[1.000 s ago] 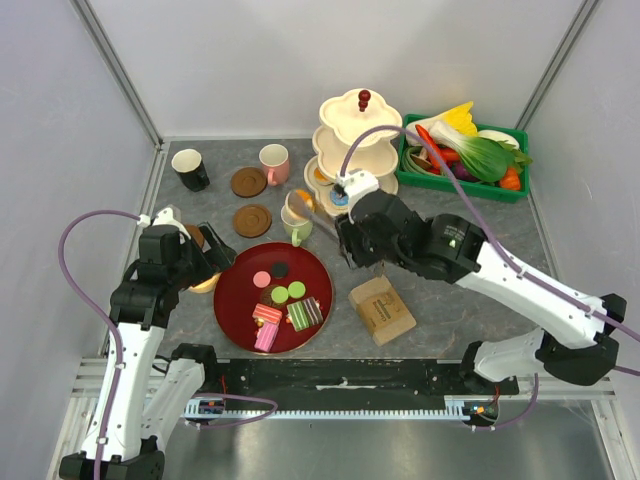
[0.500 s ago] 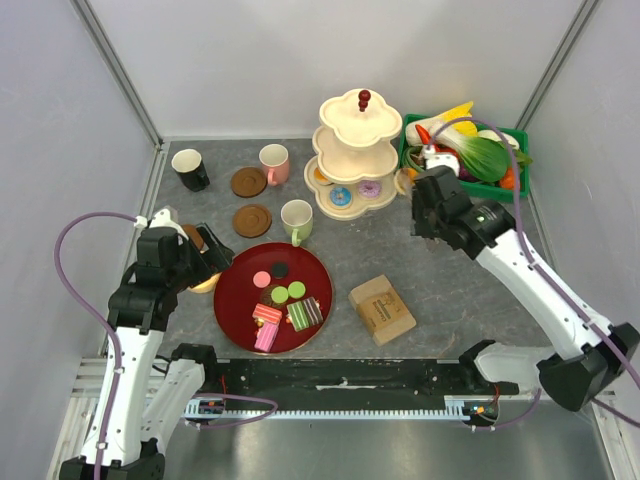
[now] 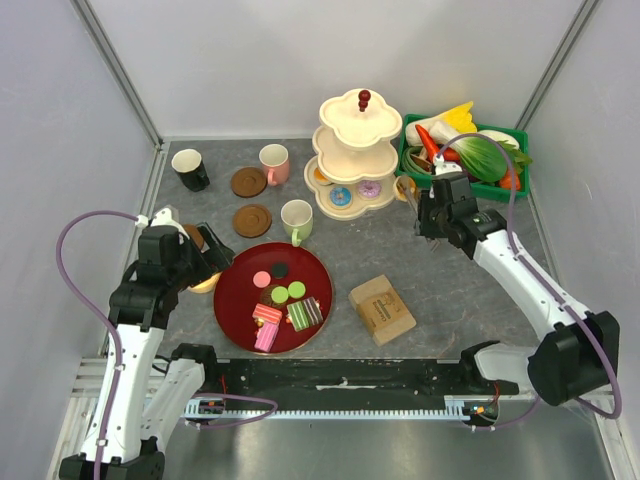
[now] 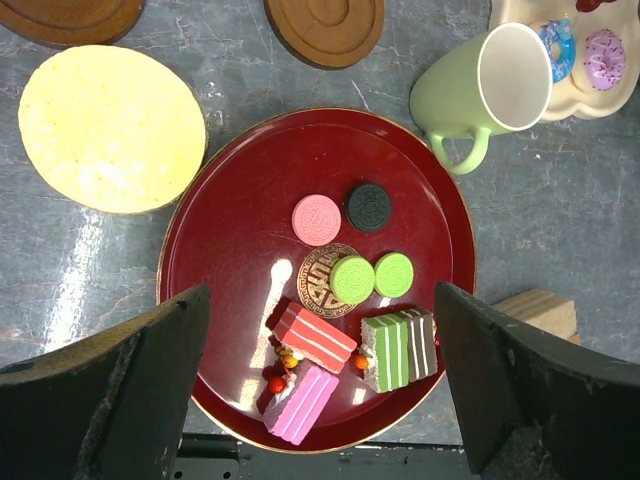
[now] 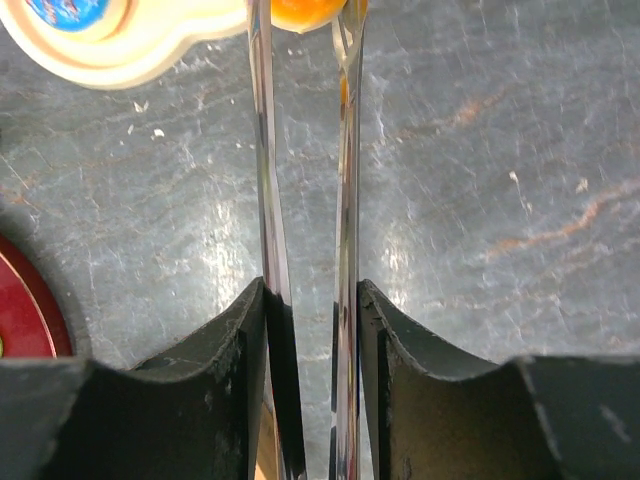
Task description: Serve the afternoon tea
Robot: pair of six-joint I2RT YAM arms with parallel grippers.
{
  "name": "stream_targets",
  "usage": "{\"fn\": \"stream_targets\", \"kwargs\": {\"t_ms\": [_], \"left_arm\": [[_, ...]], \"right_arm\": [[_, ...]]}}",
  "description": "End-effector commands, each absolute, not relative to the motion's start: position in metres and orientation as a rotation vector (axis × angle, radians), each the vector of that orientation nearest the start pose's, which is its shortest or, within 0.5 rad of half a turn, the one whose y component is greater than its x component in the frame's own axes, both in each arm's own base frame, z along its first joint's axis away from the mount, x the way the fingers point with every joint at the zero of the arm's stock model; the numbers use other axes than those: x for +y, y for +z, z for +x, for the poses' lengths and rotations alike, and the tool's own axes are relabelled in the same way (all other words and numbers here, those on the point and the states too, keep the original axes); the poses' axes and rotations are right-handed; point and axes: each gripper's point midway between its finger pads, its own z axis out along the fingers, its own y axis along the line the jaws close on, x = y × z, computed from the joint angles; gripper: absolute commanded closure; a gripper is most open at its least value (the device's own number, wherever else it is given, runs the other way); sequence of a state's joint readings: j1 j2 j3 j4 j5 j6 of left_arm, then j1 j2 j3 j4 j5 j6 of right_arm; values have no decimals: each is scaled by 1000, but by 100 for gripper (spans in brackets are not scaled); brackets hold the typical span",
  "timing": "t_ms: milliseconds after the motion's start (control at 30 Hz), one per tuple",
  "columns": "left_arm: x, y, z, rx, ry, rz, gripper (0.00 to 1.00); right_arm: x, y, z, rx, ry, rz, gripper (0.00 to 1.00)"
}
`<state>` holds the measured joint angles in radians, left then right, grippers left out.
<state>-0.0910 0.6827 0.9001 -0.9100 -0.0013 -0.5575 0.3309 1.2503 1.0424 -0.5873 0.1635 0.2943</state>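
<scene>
One second on, the right gripper (image 5: 312,290) is reaching beside the tiered stand (image 3: 358,150), off the green mug (image 3: 297,218), jaws narrowly pinching tongs (image 5: 262,150) flanking an orange piece (image 5: 300,12). The left gripper (image 4: 320,298), jaws wide, is hanging at the left edge of the red tray (image 4: 230,200). The print on the block (image 3: 381,309) is unreadable.

Macarons (image 4: 317,219) and striped cake slices (image 4: 398,349) lie on the red tray (image 4: 220,260) — two iced donuts (image 4: 603,55) on the stand (image 3: 360,130).
</scene>
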Motion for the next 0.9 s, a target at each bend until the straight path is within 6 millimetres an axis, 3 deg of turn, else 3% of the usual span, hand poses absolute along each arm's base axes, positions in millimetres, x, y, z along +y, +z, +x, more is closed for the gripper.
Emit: {"fn": "stream_targets", "kwargs": {"t_ms": [0, 167, 867], "left_arm": [[-35, 222, 214, 2172, -300, -477, 2], [-33, 220, 214, 2175, -291, -478, 2], [-33, 218, 214, 2181, -284, -482, 2]], "right_arm": [[111, 184, 358, 2213, 188, -35, 57], [122, 173, 370, 2218, 227, -44, 57], [131, 152, 403, 2195, 222, -50, 56]]}}
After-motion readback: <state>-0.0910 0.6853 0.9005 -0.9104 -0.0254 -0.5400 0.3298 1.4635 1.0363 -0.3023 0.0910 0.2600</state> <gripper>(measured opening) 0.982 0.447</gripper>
